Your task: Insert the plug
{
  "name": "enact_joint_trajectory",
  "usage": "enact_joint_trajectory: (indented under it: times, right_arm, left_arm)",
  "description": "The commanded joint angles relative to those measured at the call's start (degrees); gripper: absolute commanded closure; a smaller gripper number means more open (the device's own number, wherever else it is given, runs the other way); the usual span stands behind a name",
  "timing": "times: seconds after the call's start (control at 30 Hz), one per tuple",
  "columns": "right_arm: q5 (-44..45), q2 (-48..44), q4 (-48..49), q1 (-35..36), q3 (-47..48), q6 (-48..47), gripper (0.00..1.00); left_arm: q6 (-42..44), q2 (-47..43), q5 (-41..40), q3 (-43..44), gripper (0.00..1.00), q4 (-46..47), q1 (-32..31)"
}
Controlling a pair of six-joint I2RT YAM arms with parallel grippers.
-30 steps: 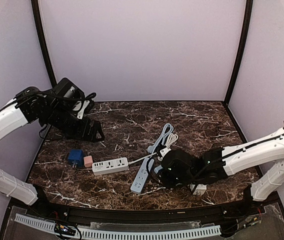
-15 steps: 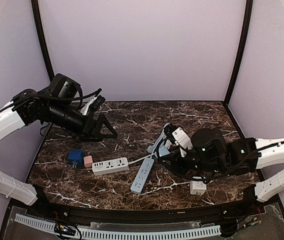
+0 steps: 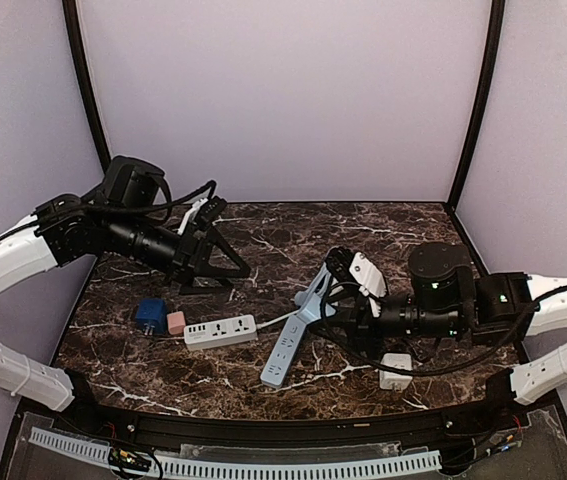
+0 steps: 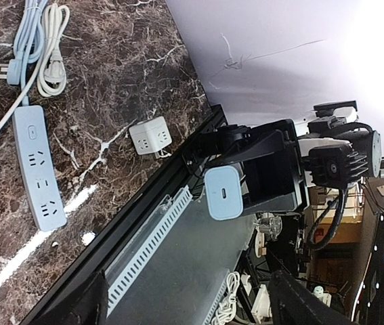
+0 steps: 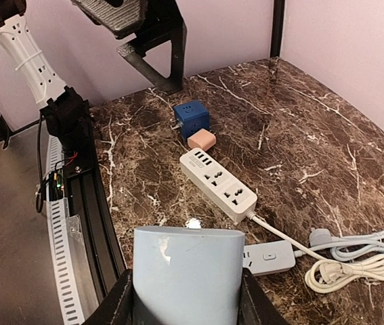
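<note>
Compared with the earlier frames, the right claw has been raised off the table. The left claw has been swung right, to a point behind the white power strip.

Left claw: spread wide, nothing held, hanging above the table. A blue cube and a pink adapter are placed at the left end of the white power strip, the adapter just beside it. A blue power strip is laid just right of the white power strip. Its long axis runs near-to-far, whereas the white strip's axis runs left-to-right.

Right claw: closed on the plug, a pale blue block carried in the air right of the white power strip. Its pins are not shown. A white cube is set well right of the white power strip.

No container is present; the sockets seen on both strips are unoccupied. The right arm is judged the working arm, since the white power strip lies ahead of and below the plug. Which strip is intended cannot be told.
</note>
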Motion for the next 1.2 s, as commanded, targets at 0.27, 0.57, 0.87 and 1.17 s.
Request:
enact_joint_trajectory:
  times: [0.27, 0.57, 0.87, 1.17]
  right_arm:
    - [-5.86, 2.51, 2.89, 0.34, 3.6, -2.56, 0.88]
    - [-3.78, 4.12, 2.7, 0.45, 5.03, -3.77, 0.88]
    - [-4.54, 6.04, 3.29, 0.44, 7.02, -5.17, 0.89]
    - [-4.8, 6.74, 3.69, 0.38, 8.13, -6.18, 0.89]
  left_arm:
    - [-0.59, 5.32, 1.77, 2.83, 0.23, 3.21, -5.98]
    - [-2.53, 7.59, 0.38, 2.33, 0.27, 4.5, -8.26]
    - [-5.82, 8.84, 1.68, 2.08, 0.35, 10.0, -9.24]
    - [-6.37, 9.34, 2.66, 1.28, 0.4, 10.47, -9.38]
